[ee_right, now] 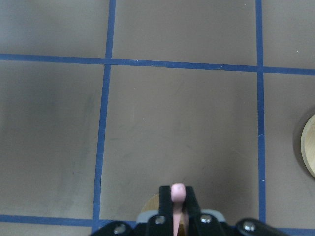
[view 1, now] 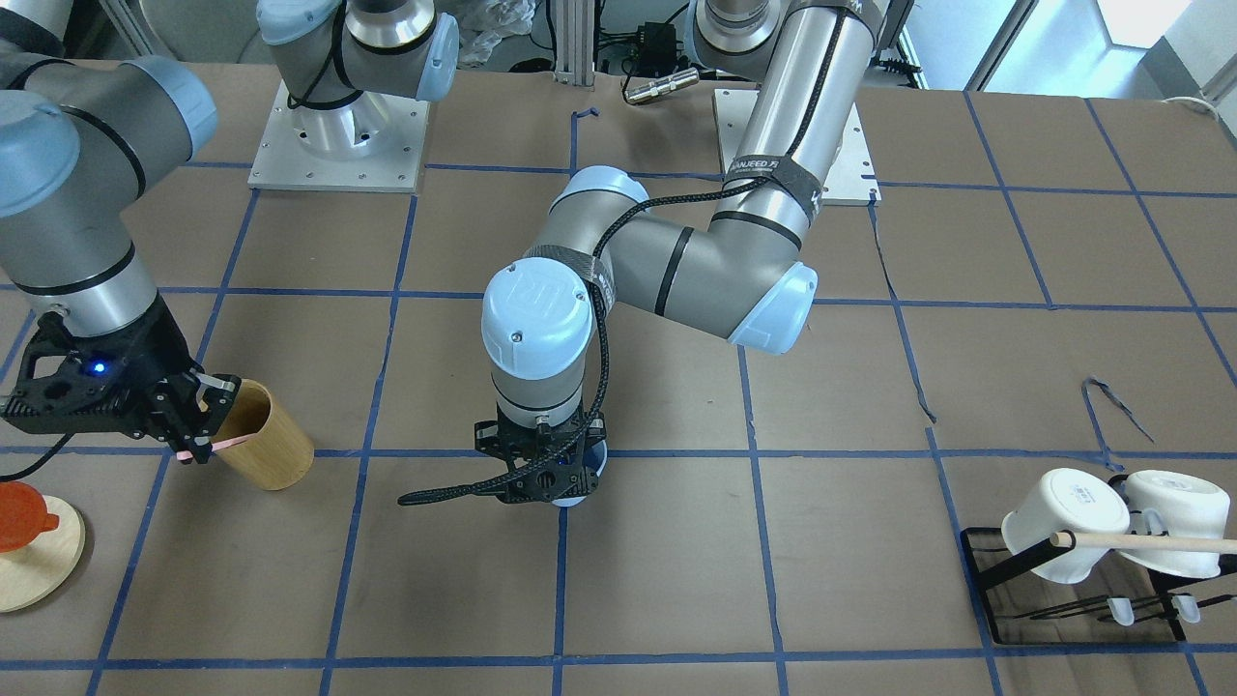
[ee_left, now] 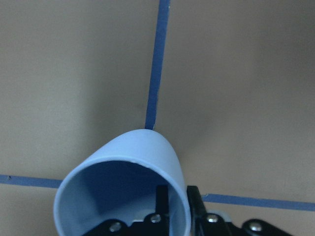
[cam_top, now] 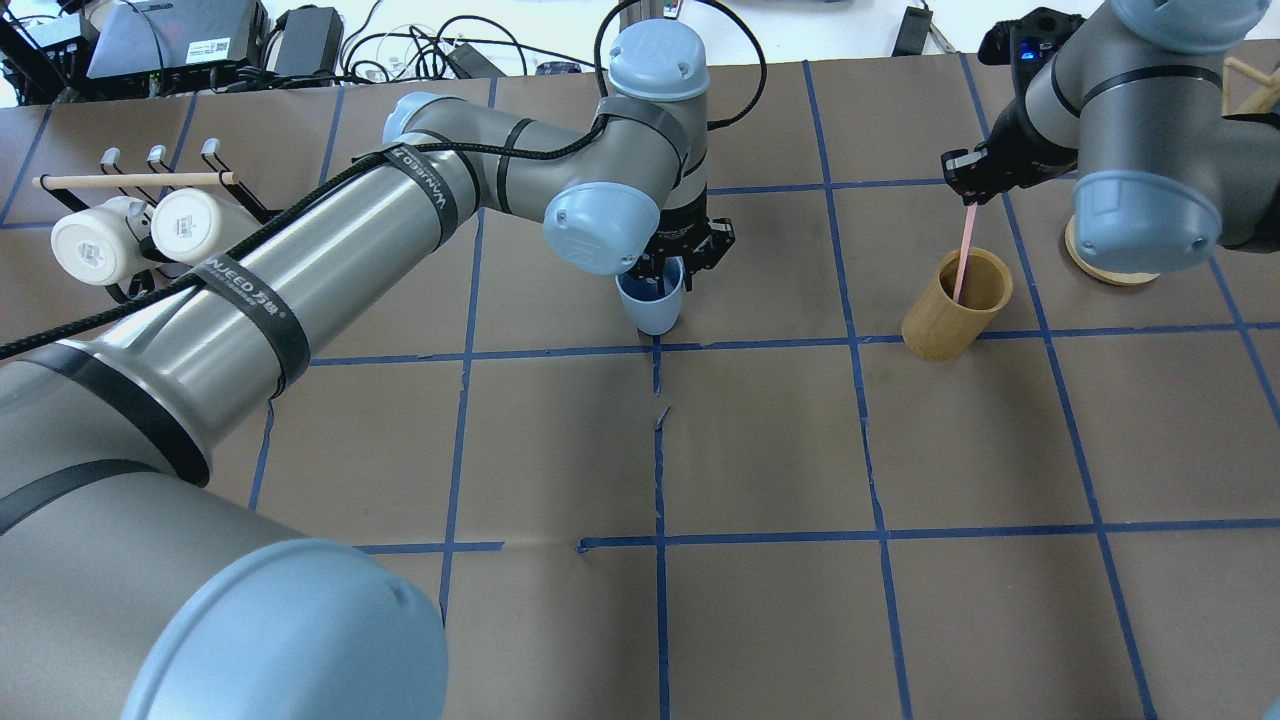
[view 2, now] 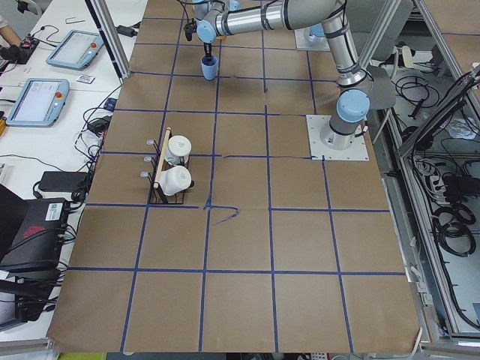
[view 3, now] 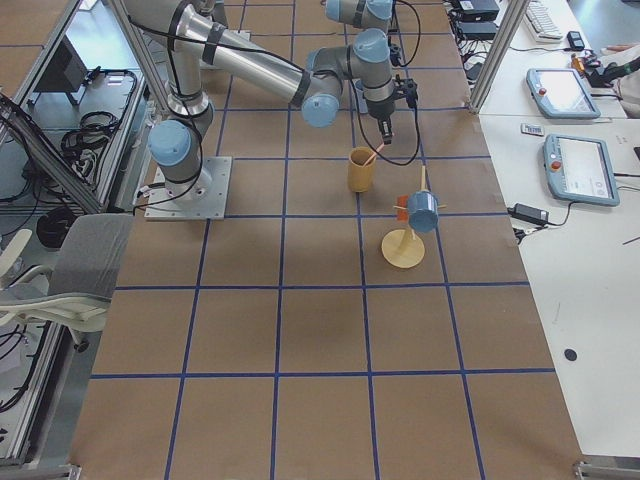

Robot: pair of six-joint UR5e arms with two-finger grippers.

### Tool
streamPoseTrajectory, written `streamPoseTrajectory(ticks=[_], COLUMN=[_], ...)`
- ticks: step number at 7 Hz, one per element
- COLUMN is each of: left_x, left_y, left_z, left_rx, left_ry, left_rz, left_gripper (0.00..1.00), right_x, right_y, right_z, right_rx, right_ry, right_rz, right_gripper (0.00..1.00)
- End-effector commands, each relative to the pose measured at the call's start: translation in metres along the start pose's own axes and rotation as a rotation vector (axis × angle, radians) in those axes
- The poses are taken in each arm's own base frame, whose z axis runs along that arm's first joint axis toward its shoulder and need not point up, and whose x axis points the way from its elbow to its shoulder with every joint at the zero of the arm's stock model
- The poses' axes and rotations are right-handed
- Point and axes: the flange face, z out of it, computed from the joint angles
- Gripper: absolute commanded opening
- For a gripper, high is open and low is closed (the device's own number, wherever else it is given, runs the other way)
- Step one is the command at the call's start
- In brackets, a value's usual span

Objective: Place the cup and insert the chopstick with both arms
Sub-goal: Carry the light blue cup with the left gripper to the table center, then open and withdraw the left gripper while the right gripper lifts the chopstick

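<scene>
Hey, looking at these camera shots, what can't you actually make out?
1. Whether the cup touches the table: the left pincer covers most of it in the front-facing view, and overhead cannot show a gap.
2. How deep the chopstick, held by the right pincer, reaches inside the wooden holder: the holder's wall hides its lower end.
3. The orange item on the round stand: cut off by the front-facing view's left edge.

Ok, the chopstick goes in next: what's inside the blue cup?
One finger of the left gripper, which is opening; no chopstick. The gripper hides part of the floor.
</scene>
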Motion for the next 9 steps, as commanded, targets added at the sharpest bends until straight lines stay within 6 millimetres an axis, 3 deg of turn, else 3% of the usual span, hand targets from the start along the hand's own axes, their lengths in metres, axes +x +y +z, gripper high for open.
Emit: streamPoseTrajectory(ticks=[1,2,4,5,6,7,8,9], left_x=[-0.011,-0.059,-0.105,-0.126,-0.133,-0.142,-0.159,-0.181], left_y=[-0.018,-0.027,0.048,0.091,0.128,0.136,0.143,0.129], left_z=[-0.042,-0.087,-0.182,-0.219,-0.265,-0.269,-0.258,-0.253], left_rx=[0.062,0.021,-0.120,-0.155,-0.078,-0.075,-0.074,0.047], left_ry=[0.024,0.004,-0.053,-0.066,-0.027,-0.032,-0.029,0.008], left_rz=[0.030,0.079,0.073,0.064,0.050,0.068,0.122,0.152], left_gripper=[1.00,1.00,1.00,1.00,1.00,1.00,0.94,0.92], right_x=[0.001,0.003,0.002,0.002,0.002,0.001,-0.004,-0.024], right_y=[-0.002,-0.011,-0.016,-0.023,-0.033,-0.044,-0.053,-0.059], right_z=[-0.008,-0.021,-0.058,-0.087,-0.120,-0.160,-0.192,-0.203], right_rx=[0.012,0.025,0.021,0.030,0.024,0.019,0.023,0.047], right_ry=[0.011,0.019,0.023,0.025,0.023,0.018,0.007,-0.009], right_rz=[-0.001,-0.002,-0.003,-0.004,-0.005,-0.005,-0.011,-0.027], right_gripper=[0.08,0.08,0.07,0.07,0.07,0.07,0.07,0.07])
